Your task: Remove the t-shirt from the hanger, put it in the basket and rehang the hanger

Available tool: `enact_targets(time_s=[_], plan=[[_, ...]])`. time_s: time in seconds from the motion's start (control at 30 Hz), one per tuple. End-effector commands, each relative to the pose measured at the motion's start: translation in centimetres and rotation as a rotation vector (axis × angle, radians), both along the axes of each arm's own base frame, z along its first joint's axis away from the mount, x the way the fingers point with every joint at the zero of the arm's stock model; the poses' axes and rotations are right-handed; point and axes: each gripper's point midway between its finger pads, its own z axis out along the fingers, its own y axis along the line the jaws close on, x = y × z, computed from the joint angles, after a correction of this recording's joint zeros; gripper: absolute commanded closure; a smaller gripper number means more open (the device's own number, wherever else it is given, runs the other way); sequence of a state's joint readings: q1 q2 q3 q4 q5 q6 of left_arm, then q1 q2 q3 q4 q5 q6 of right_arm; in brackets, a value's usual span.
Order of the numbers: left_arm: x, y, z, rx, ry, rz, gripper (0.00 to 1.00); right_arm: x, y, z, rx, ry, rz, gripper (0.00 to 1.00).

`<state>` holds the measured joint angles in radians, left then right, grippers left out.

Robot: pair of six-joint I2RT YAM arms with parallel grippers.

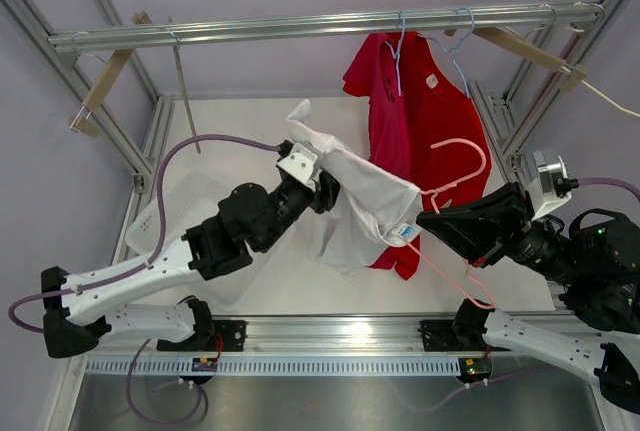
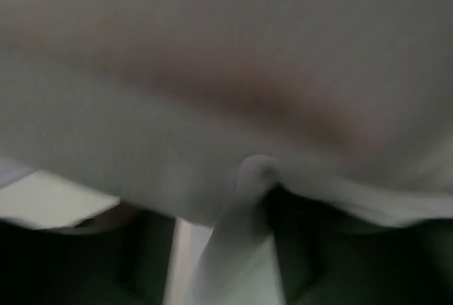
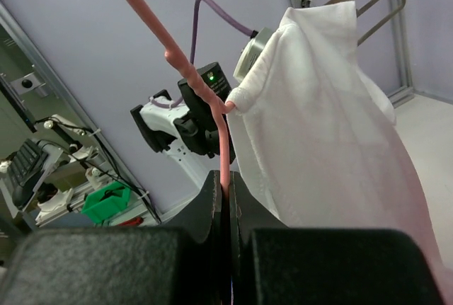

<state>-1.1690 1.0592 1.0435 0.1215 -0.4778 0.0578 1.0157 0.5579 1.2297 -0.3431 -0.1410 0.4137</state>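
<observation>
Between the shut fingers of the right claw [image 3: 225,190] runs the thin wire of a pink hanger [image 3: 224,142], pinched tight where it drops straight down. From there the wire bends up and away, and the white t-shirt [image 1: 365,206] drapes over its far end, partly on the hanger and hanging in mid-air above the desk [image 1: 250,131].

At the shirt's other side, the left claw [image 1: 328,189] is closing on a bunch of the cloth, and the fabric stretches between the two arms. Its wrist camera shows little but blurred white cloth, with a fold pulled down between the dark fingers.

A small tag [image 1: 405,234] with a blue mark sits at the shirt's lower edge, too small to read. A white neck label [image 1: 432,81] on the red shirt [image 1: 420,121] behind is equally unreadable.

That red shirt hangs from a pale blue hanger [image 1: 399,51] on the metal rail [image 1: 300,27] across the back. Wooden hangers [image 1: 100,91] sit at the rail's ends.

On the white desk, a clear plastic bin [image 1: 185,206] lies under the left arm. Plain lilac-grey walls and aluminium framing enclose the cell.
</observation>
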Motion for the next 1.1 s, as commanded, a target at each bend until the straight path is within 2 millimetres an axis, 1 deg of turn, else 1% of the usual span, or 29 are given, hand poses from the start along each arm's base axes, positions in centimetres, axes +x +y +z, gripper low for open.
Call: enact_targets(time_s=[0.0,0.03,0.07,0.1,0.17,0.2,0.27,0.3,0.33,0.37,0.4,0.43,0.47,0.5,0.53,0.57,0.63,0.67,0.7,0.77,0.8,0.83,0.87,0.9,1.0,1.03,1.07], plan=[[-0.9,-0.6,6.4,-0.103,-0.114,-0.074,0.60,-2.0,0.3,1.5,0.042,-0.026,0.107,1.00],[-0.9,-0.2,7.5,-0.104,-0.133,-0.063,0.74,-2.0,0.3,1.4,0.039,-0.022,0.110,1.00],[-0.7,0.0,7.7,-0.099,-0.135,-0.050,0.93,-1.9,0.4,1.2,0.031,-0.018,0.105,1.00],[-0.7,0.7,8.3,-0.105,-0.140,-0.030,1.00,-1.8,0.3,1.2,0.032,-0.017,0.097,1.00],[-0.8,1.4,8.4,-0.092,-0.148,-0.018,1.00,-1.5,0.3,0.9,0.025,-0.010,0.083,1.00],[-0.9,2.4,8.6,-0.099,-0.145,-0.002,1.00,-1.4,0.0,0.9,0.030,-0.007,0.070,1.00],[-0.9,3.6,8.5,-0.096,-0.138,0.032,1.00,-1.1,-0.1,0.5,0.019,0.002,0.053,1.00],[-0.5,4.7,8.1,-0.077,-0.119,0.084,1.00,-0.8,-0.3,0.3,0.015,0.012,0.030,1.00],[-0.3,5.6,8.1,-0.064,-0.113,0.115,1.00,-0.5,-0.4,-0.1,0.005,0.016,0.013,1.00],[-0.3,6.7,9.3,-0.076,-0.116,0.145,1.00,-0.1,-0.4,-1.1,-0.028,0.041,-0.005,1.00],[0.1,7.6,8.7,-0.019,-0.092,0.190,1.00,0.4,-0.6,-1.7,-0.040,0.059,-0.037,1.00],[0.0,8.3,9.3,-0.009,-0.095,0.204,1.00,0.7,-0.6,-2.5,-0.056,0.073,-0.053,1.00],[-0.1,8.8,10.0,-0.008,-0.097,0.216,1.00,1.3,-0.5,-4.3,-0.106,0.105,-0.074,1.00],[-0.4,10.2,12.1,-0.024,-0.107,0.232,1.00,1.9,-1.0,-5.0,-0.115,0.125,-0.118,1.00],[-0.6,10.7,13.4,-0.039,-0.116,0.232,1.00,2.3,-1.2,-5.8,-0.130,0.138,-0.146,1.00],[-1.2,11.7,16.0,-0.073,-0.134,0.223,1.00,3.0,-2.0,-6.9,-0.143,0.159,-0.199,1.00],[-1.8,12.5,18.9,-0.106,-0.150,0.207,1.00,3.1,-2.6,-7.4,-0.138,0.161,-0.223,1.00],[-1.7,11.8,19.8,-0.102,-0.147,0.196,1.00,3.0,-3.0,-7.6,-0.137,0.163,-0.232,1.00],[-2.8,13.1,22.9,-0.152,-0.168,0.163,1.00,3.0,-3.7,-7.3,-0.123,0.159,-0.251,1.00],[-3.2,13.8,24.9,-0.176,-0.180,0.157,1.00,3.1,-4.3,-7.2,-0.126,0.153,-0.272,1.00],[-3.0,13.8,25.1,-0.164,-0.177,0.171,1.00,3.4,-4.3,-7.2,-0.137,0.151,-0.287,1.00],[-3.4,15.2,26.6,-0.193,-0.197,0.188,1.00,3.5,-4.2,-7.3,-0.145,0.149,-0.288,1.00],[-3.4,15.8,26.8,-0.194,-0.201,0.205,1.00,3.5,-4.1,-7.3,-0.152,0.149,-0.290,1.00],[-3.4,17.2,26.9,-0.206,-0.199,0.245,1.00,3.9,-3.8,-7.5,-0.169,0.153,-0.298,1.00],[-3.1,18.7,25.7,-0.173,-0.185,0.305,1.00,4.6,-2.8,-8.3,-0.206,0.157,-0.304,1.00],[-3.4,19.9,25.4,-0.182,-0.183,0.319,1.00,4.8,-2.6,-8.4,-0.212,0.154,-0.305,1.00],[-2.9,19.4,23.7,-0.138,-0.163,0.338,1.00,5.0,-2.1,-8.6,-0.220,0.155,-0.301,1.00]])
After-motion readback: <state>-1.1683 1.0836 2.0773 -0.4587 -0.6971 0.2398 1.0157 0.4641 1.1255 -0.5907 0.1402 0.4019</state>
